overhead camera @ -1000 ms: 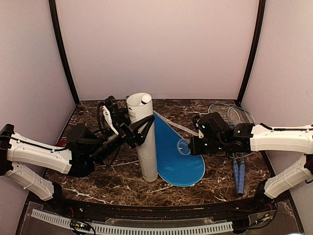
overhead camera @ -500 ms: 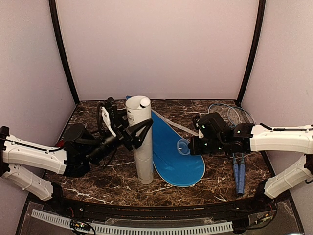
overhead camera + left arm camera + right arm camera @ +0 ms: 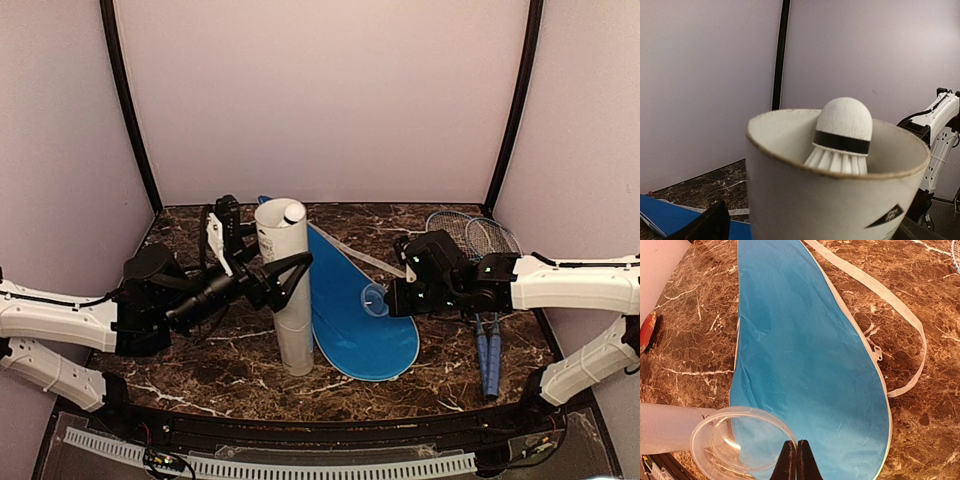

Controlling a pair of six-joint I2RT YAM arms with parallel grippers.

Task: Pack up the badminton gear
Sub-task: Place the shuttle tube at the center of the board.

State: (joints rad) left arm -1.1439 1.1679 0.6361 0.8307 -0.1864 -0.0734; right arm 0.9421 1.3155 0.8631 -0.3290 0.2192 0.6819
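Blue cover [image 3: 365, 325] lies flat at center frame. White tube [image 3: 288, 310] stands upright just left of it, left gripper [image 3: 292, 272] wide open around its middle. Two rackets [image 3: 487, 330] lie at right. Right gripper [image 3: 793, 460] is pinched tight on the clear cap [image 3: 740, 440] rim, over the cover. Shuttlecock [image 3: 842, 132] sits in the tube mouth, cork up.

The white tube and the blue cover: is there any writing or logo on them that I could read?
No text is legible.
On the white tube: a black diamond mark near the rim, pale strokes inside it too blurred to read.
Top view, same tube: small dark print, too small.
On the blue cover: no lettering shows.
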